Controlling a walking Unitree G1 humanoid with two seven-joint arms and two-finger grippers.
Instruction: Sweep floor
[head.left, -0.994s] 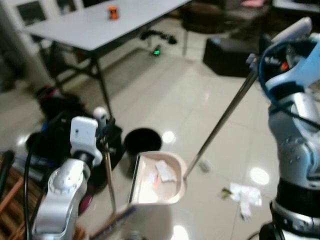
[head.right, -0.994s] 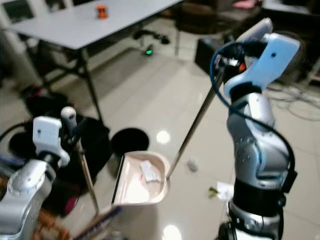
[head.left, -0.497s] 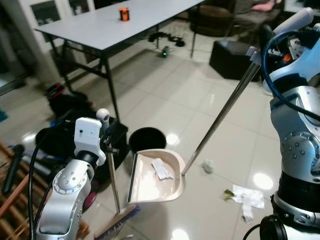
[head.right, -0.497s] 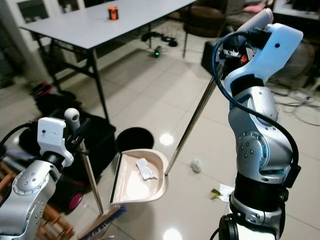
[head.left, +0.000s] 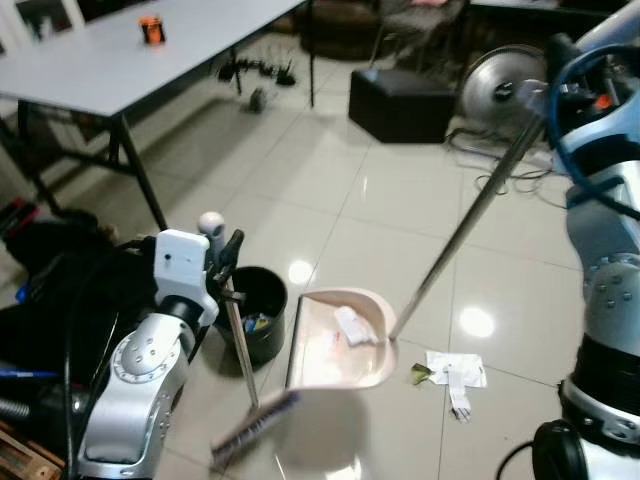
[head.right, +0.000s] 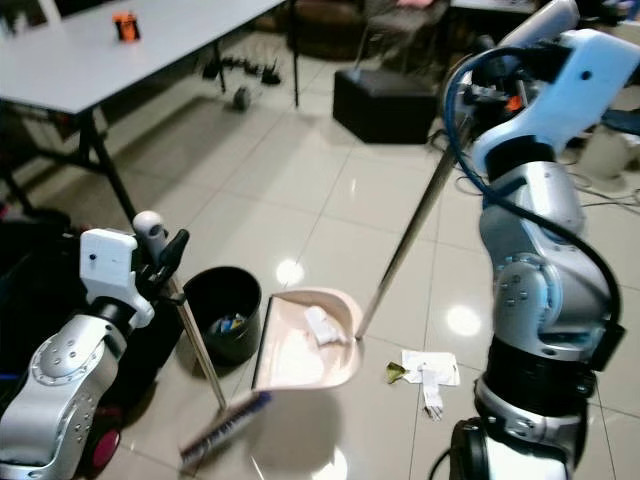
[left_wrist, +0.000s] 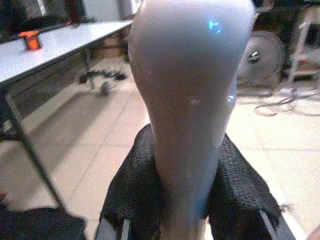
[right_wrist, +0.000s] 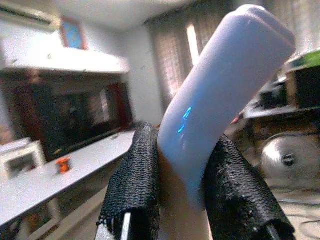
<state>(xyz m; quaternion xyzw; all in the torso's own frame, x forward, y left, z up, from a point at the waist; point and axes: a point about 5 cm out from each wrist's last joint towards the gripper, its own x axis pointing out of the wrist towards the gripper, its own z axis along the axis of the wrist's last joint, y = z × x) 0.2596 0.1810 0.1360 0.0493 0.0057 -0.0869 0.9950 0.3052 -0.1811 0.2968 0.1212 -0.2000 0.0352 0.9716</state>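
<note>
My left gripper (head.left: 230, 262) is shut on a broom handle (left_wrist: 190, 100). Its thin stick (head.left: 242, 350) slants down to the blurred brush head (head.left: 254, 432) on the tiles. A beige dustpan (head.left: 338, 345) hangs low in front of me with a scrap of paper (head.left: 351, 325) inside. Its long metal pole (head.left: 470, 225) rises to my right gripper (head.right: 470, 95), which is shut on the pale blue grip (right_wrist: 220, 95). Crumpled white paper (head.left: 456, 369) and a green scrap (head.left: 418, 374) lie on the floor just right of the pan.
A black bin (head.left: 251, 310) holding some litter stands left of the dustpan, beside the broom stick. Black bags (head.left: 50, 270) crowd the far left. Farther off are a grey table (head.left: 100, 65), a black box (head.left: 405, 100), a fan (head.left: 498, 88) and floor cables (head.left: 490, 165).
The whole view has swung as I turned, so the fan and box now show more fully. The white floor paper lies closer to the dustpan. Both grips are unchanged.
</note>
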